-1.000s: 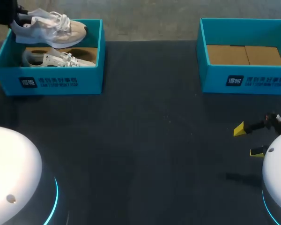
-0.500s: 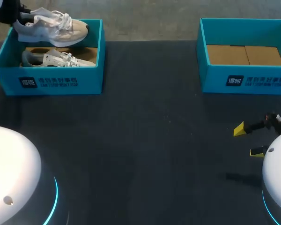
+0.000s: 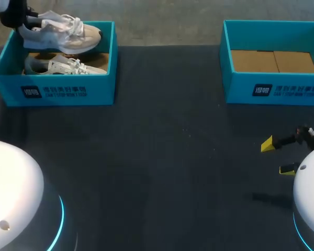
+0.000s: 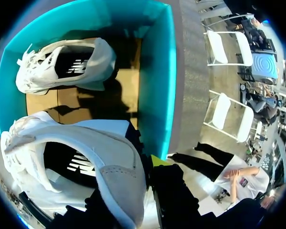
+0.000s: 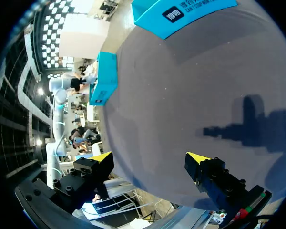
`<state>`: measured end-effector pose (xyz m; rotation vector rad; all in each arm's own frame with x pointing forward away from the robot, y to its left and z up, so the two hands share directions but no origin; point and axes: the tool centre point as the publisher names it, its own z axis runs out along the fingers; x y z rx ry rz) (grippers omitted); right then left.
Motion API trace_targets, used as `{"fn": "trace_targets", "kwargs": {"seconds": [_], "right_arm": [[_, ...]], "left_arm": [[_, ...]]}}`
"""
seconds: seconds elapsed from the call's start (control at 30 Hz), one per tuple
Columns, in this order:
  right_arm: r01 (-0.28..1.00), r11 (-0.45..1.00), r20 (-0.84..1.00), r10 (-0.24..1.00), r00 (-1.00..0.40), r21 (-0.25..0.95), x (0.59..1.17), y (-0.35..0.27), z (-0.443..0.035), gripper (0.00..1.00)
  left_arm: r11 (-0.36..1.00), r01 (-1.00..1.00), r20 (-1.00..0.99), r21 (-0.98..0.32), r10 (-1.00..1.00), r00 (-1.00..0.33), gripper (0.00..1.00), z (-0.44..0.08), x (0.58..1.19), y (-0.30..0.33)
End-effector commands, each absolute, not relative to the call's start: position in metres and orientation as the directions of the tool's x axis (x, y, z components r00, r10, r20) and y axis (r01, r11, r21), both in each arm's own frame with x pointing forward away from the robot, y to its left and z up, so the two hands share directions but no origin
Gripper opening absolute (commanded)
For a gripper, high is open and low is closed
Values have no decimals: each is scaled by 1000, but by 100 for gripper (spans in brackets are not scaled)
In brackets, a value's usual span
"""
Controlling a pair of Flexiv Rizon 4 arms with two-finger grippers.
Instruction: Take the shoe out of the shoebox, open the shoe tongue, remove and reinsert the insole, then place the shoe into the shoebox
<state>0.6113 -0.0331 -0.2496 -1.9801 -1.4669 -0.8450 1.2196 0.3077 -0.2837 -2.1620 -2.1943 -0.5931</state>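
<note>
A white and beige shoe point(image 3: 60, 32) hangs over the back of the left teal shoebox point(image 3: 57, 91), its toe pointing right. My left gripper point(image 3: 22, 21) is shut on its heel. In the left wrist view the held shoe point(image 4: 76, 162) fills the space by the gripper point(image 4: 143, 168), whose fingers clamp the heel collar; only one yellow tip shows. The second shoe point(image 3: 63, 65) lies inside the box, seen below the held one point(image 4: 62, 67). My right gripper point(image 3: 277, 157) stands open well above the table at the right, with nothing between its fingers point(image 5: 150, 157).
A second teal shoebox point(image 3: 275, 89) with a bare cardboard floor stands at the back right. The dark table point(image 3: 167, 157) stretches between the two boxes and toward the front.
My left gripper has carried the held shoe a little to the right and slightly lower over the left box. The right arm has stayed where it was.
</note>
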Motion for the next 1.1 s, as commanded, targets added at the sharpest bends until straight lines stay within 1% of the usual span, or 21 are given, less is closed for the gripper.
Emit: {"fn": "trace_targets", "kwargs": {"seconds": [0.03, 0.77, 1.1], "right_arm": [[961, -272, 744, 632, 216, -48, 610, -32, -250, 100], [961, -272, 744, 632, 216, -48, 610, -32, -250, 100], [961, -272, 744, 632, 216, -48, 610, -32, -250, 100]], "left_arm": [[-24, 965, 269, 263, 962, -49, 0, -288, 1222, 306], [-33, 966, 268, 257, 963, -38, 0, -307, 1218, 301], [-14, 970, 263, 242, 964, -52, 0, -323, 1219, 300]]}}
